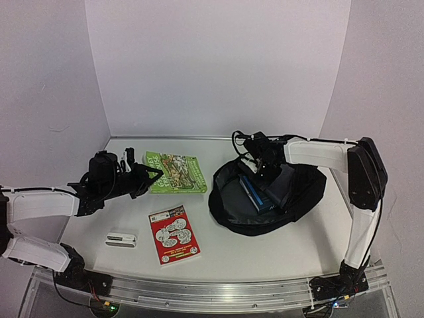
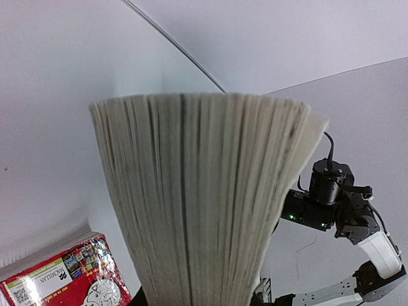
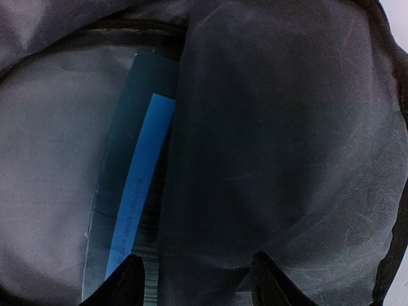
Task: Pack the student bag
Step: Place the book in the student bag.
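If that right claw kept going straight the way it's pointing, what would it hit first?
Most likely the grey lining inside the student bag, a fold right ahead of the right gripper. The blue book lies just beside that line.

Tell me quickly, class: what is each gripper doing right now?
Left gripper: closed on the green book's edge.
Right gripper: open inside the student bag, holding nothing.

A green illustrated book (image 1: 175,172) sits at the back left of the white worktop (image 1: 265,255), its pale page edges fanning out. A red book with cartoon drawings (image 1: 173,234) lies flat nearer the front, a small white case (image 1: 122,238) just to its left. A blue-striped dark book (image 1: 255,191) shows to the right.
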Robot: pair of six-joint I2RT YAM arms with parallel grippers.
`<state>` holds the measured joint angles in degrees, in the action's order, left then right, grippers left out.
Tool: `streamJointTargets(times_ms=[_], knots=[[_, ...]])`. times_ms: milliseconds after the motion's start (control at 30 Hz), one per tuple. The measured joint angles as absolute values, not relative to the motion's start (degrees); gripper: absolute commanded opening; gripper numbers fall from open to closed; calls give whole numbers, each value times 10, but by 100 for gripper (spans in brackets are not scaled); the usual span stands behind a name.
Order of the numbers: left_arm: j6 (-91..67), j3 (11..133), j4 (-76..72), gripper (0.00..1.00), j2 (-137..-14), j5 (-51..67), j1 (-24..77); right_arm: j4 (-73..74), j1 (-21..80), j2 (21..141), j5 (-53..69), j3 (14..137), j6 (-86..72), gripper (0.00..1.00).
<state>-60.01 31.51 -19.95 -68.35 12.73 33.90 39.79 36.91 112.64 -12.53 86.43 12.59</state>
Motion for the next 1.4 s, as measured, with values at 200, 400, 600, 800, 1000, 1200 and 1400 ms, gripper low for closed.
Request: streamJointTargets(times_ms=[200,400,600,800,1000,1200,1400], knots=[[-600,316,-210,0,-692,127,347,395,369,1127,-150,864,135,4],[-600,317,-246,0,-726,142,353,397,368,1113,-142,865,127,0],[-604,330,-301,0,-786,178,359,408,359,1080,-117,879,110,0],[-629,354,-386,0,-870,211,369,415,345,1072,-84,911,85,0],[-654,414,-455,0,-965,236,400,417,344,1072,-53,926,65,0],[-659,486,-470,0,-1025,244,442,417,344,1071,-29,930,57,0],[-664,525,-491,0,-1065,248,457,420,339,1071,-31,934,50,0]])
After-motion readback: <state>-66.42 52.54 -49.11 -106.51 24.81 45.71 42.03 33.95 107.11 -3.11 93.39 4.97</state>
